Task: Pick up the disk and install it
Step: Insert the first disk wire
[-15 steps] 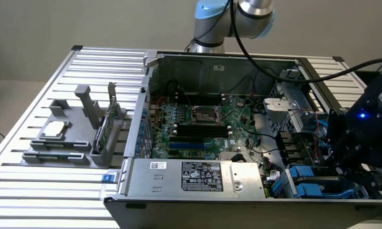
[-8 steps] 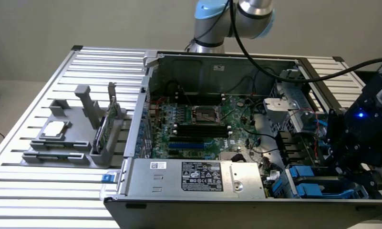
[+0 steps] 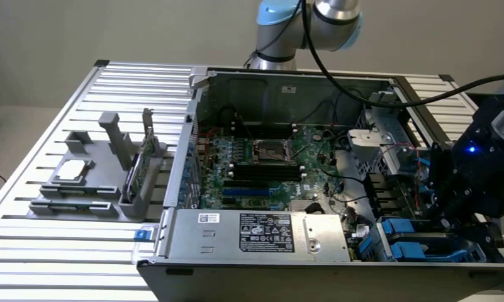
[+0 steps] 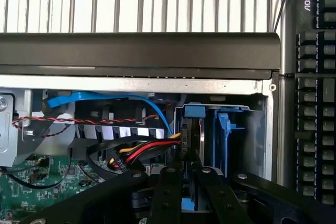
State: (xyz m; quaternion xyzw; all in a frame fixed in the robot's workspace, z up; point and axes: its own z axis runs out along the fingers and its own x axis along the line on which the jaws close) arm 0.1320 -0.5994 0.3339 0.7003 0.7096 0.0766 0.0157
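The gripper (image 4: 190, 179) hangs over the drive bay at the front corner of the open computer case (image 3: 235, 82), on the exterior view's right. In the wrist view its two black fingers (image 4: 167, 192) stand close together, pinched on the top edge of the disk (image 4: 195, 129), which sits upright on edge in the bay with its blue rails on either side and a blue tab at the top. So the gripper is closed on the disk, and the disk is down inside the bay rather than out on the tabletop (image 3: 58, 251).

Just beside the disk, a bundle of red, yellow and black wires (image 4: 144, 153) runs toward its connector end, and a blue flat cable (image 4: 105, 99) arcs over them. A second blue drive carrier (image 3: 411, 242) shows in the exterior view near the gripper. Further in lies the green motherboard (image 3: 260, 163), with the grey power supply (image 3: 260, 233) along the near side of the case. Well apart, on the exterior view's left, a grey holder (image 3: 92, 182) stands on the slatted tabletop carrying a small square silver chip (image 3: 71, 170) and a thin green card (image 3: 141, 167) set upright. A black keyboard (image 4: 315, 77) lies beyond the case in the wrist view.
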